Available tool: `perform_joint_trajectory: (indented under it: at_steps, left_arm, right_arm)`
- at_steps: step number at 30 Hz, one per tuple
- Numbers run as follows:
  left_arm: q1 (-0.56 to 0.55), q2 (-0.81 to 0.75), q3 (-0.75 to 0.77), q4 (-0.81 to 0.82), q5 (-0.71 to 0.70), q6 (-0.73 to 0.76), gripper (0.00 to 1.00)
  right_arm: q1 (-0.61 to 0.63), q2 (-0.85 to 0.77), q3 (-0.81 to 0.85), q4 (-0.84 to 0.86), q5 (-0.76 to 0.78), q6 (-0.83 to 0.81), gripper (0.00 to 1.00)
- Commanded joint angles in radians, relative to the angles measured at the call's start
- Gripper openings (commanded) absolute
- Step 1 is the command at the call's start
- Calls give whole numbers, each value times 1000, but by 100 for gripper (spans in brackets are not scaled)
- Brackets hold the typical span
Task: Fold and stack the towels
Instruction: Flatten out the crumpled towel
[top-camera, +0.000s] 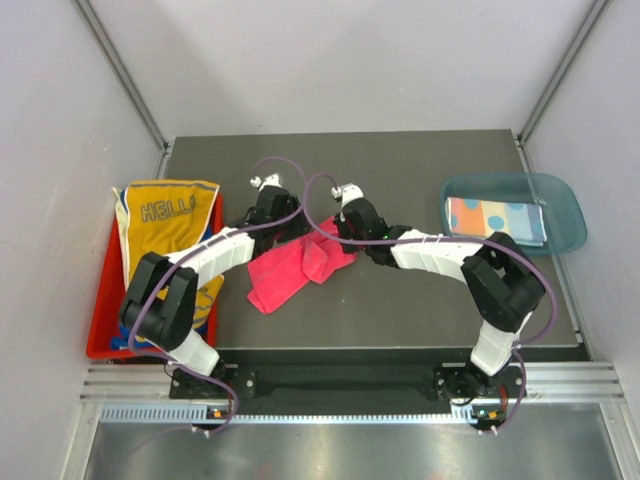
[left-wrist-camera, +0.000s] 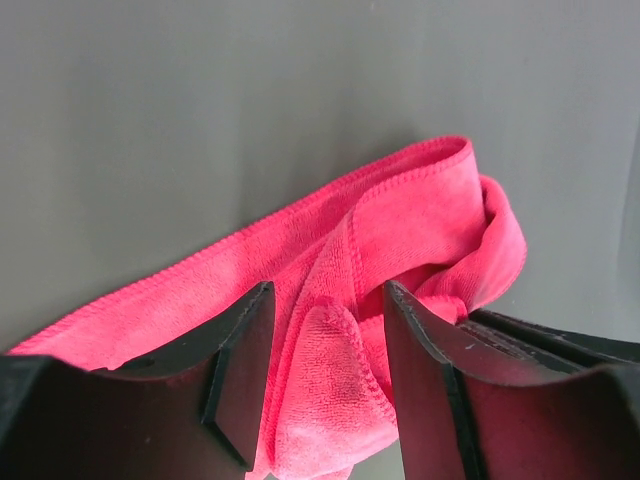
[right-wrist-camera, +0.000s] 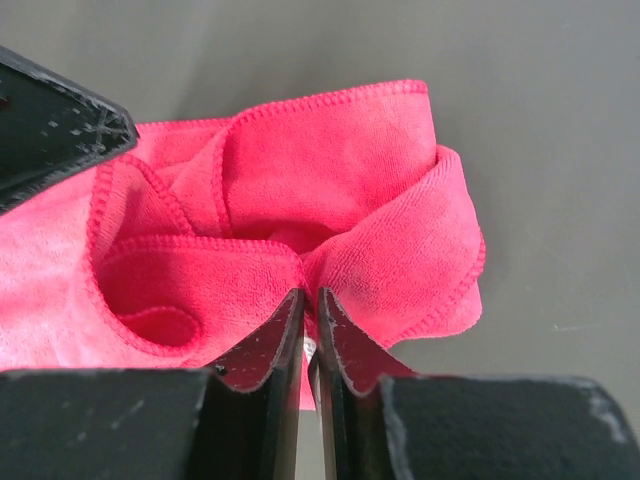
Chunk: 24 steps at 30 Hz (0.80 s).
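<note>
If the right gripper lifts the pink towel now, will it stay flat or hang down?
Probably it hangs limp: the pink towel lies in soft crumpled folds. It is likely light, being thin cloth. Its fuzzy pile should resist slipping from the right gripper.

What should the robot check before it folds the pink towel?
1. Does the right gripper pinch the hot pink towel? Jaws closed on a fold: ok.
2. Does the left gripper grip it too? Jaws open around a fold: not ok.
3. Is the towel flat? Bunched up: not ok.
4. Is the dotted towel out of the way? It is in the teal bin: ok.
5. Is the yellow HELLO towel out of the way? It is on the red tray: ok.
</note>
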Motion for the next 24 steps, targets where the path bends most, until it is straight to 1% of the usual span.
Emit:
perform_joint_trajectory:
  at_steps: [1,7,12,15,16,18,19,20,22,24]
  left_arm:
    - [5,27,39,-8,50,-27,52]
    - [5,53,42,13,84,-41,52]
    - [5,53,45,13,95,-48,45]
    - [5,48,46,4,92,-48,35]
    - [5,47,45,1,85,-48,27]
    - [5,41,45,-10,78,-48,22]
    - [5,36,46,-16,75,-45,11]
    - [5,29,46,-19,72,-42,7]
    - [5,18,46,-36,69,-36,0]
    - [5,2,45,-54,32,-33,0]
  right_arm:
    - [17,-54,-8,33,19,12,10]
    - [15,-64,-20,38,23,16,9]
    - [12,-80,-32,38,27,16,9]
    - [9,-89,-39,42,27,19,7]
    - [7,-97,-42,42,26,21,6]
    - [4,-101,-49,47,18,22,4]
    - [4,-109,-52,47,18,25,2]
    - [1,-114,-55,47,16,27,1]
    - [0,-130,-68,49,16,27,0]
    - [-5,-141,-78,52,15,27,0]
